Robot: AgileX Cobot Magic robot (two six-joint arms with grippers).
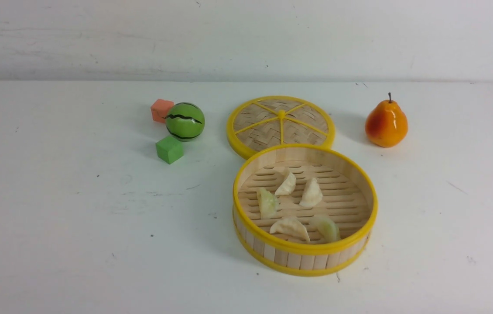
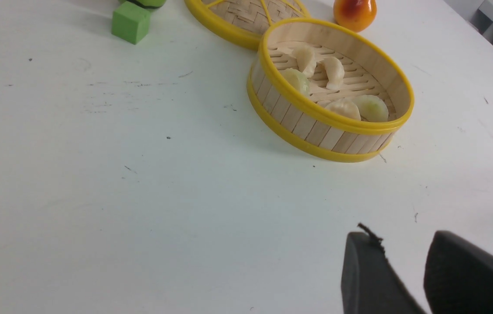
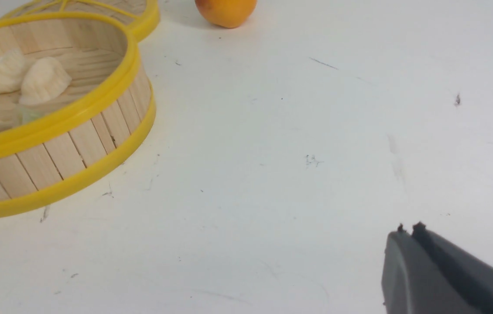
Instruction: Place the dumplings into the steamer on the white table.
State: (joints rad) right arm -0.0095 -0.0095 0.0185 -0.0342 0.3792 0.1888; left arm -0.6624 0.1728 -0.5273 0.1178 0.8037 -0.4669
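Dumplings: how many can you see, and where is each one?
5, all inside the steamer: two cream ones toward the back, a greenish one at left, a cream one and a greenish one at the front. None seems hidden.

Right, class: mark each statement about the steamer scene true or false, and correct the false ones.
1. All five dumplings lie inside the steamer. True.
2. The woven lid covers the steamer. False: it lies flat on the white table behind the steamer.
3. The pear stands upright on the table, outside the steamer. True.
4. The left gripper holds a dumpling. False: its jaws are apart with nothing between them.
5. The right gripper is shut and empty. True.
6. The green cube sits inside the steamer. False: it rests on the table in front of the watermelon ball.
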